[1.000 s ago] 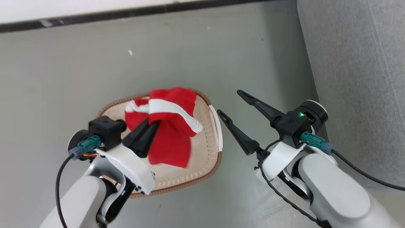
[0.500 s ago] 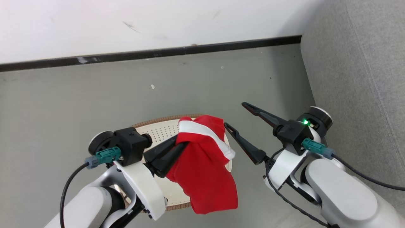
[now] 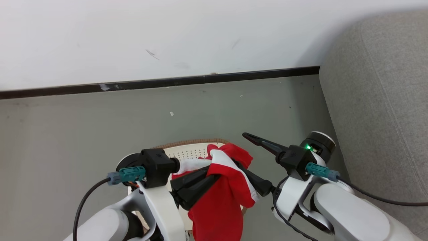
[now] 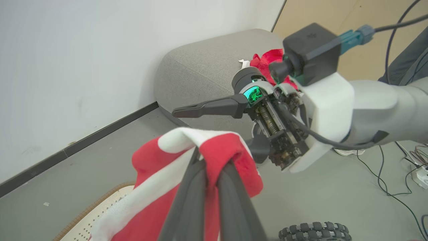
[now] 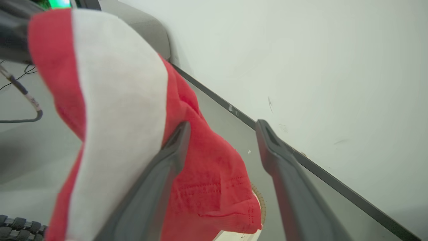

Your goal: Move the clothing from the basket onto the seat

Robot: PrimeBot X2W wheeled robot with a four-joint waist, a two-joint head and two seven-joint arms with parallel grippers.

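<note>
L pincer (image 3: 209, 177) clamps garment (image 3: 220, 207); other garment (image 4: 267, 58) on seat (image 4: 200, 67); R pincer (image 5: 224, 125) spread; 1 basket (image 3: 194, 152).

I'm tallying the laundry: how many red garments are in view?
2. One garment hangs from the shut left hand above the basket; a second garment lies on the seat, behind the right arm. The basket may hide more.

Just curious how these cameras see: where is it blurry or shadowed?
Head view: sharp, evenly lit, a soft shadow on the floor beside the seat. Left wrist view: the left gripper and its red garment look soft near the lens. Right wrist view: that garment blurs close up.
</note>
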